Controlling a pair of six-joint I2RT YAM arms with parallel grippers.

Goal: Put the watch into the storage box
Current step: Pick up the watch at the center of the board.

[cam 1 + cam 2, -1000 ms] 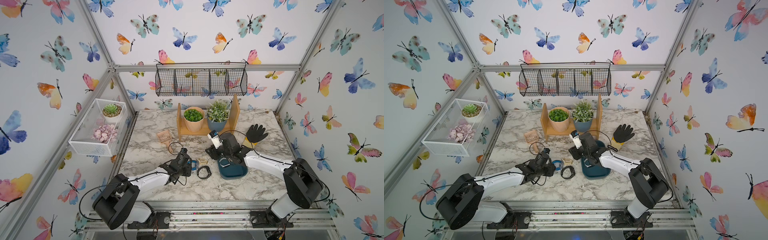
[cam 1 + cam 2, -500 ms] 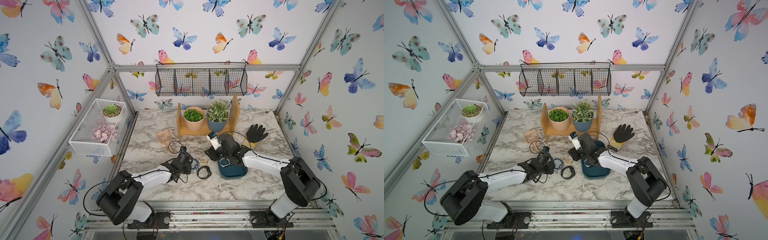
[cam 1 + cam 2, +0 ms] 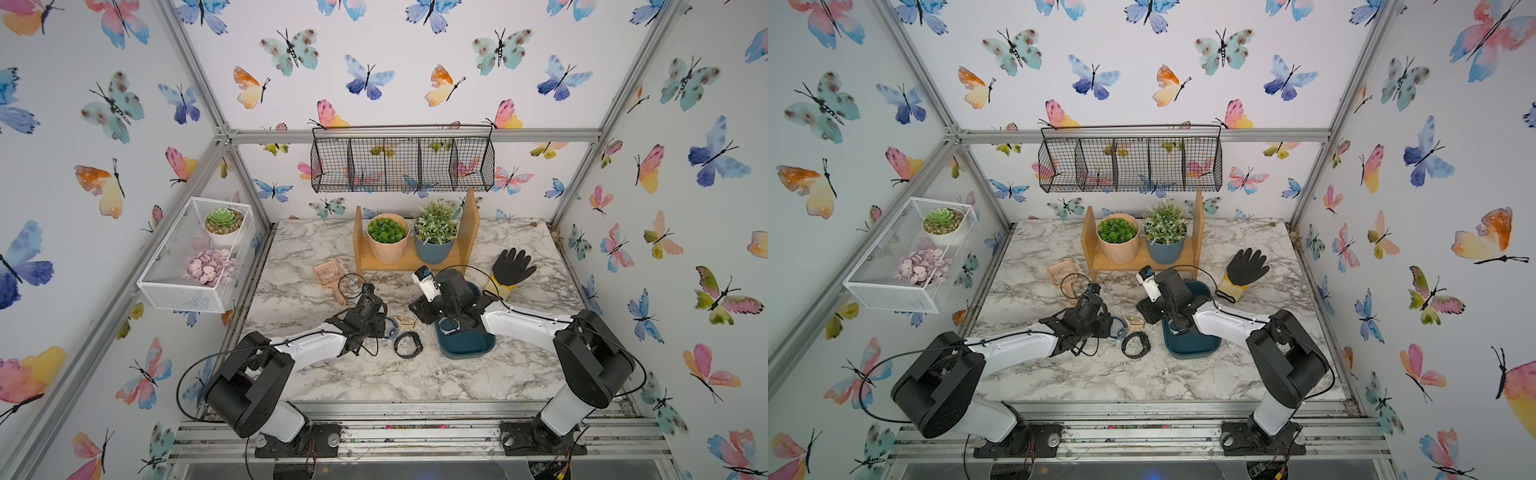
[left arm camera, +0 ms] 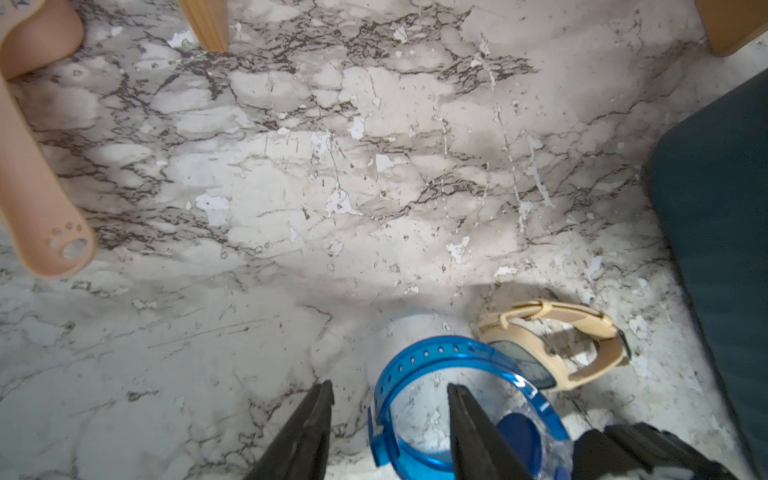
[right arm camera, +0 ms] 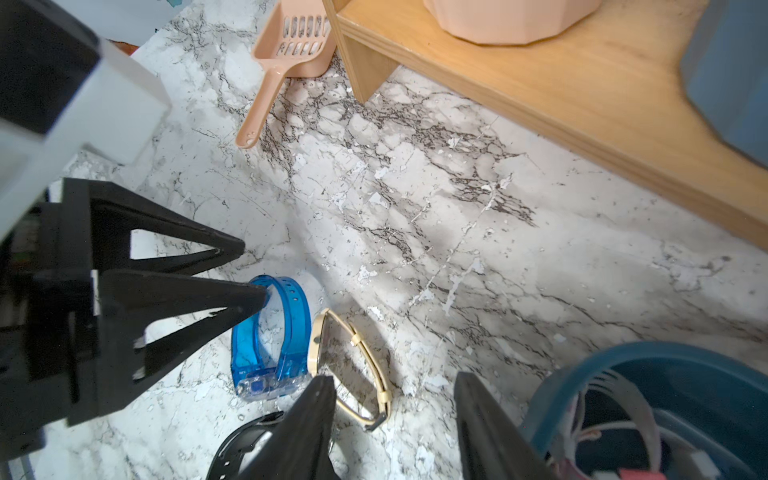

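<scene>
Three watches lie on the marble just left of the dark teal storage box (image 3: 467, 347): a clear blue watch (image 4: 436, 347), a beige watch (image 4: 582, 311) and a black watch (image 3: 408, 345). My left gripper (image 4: 388, 395) is open and low on the table. One finger stands inside the blue watch's loop and the other outside it, so the strap runs between them untouched. My right gripper (image 5: 395, 384) is open too and hovers over the beige watch (image 5: 318, 340), next to the box rim (image 5: 623, 357). A pale-strapped watch (image 3: 449, 328) lies inside the box.
A wooden shelf (image 3: 415, 262) with two potted plants stands behind the grippers. A pink scoop (image 3: 330, 276) lies at its left and a black glove (image 3: 512, 268) at its right. A white mesh basket (image 3: 187, 266) and a black wire basket (image 3: 403, 162) hang on the walls.
My left arm has reached a little forward and its jaws have narrowed slightly around the blue strap. The right arm has barely moved.
</scene>
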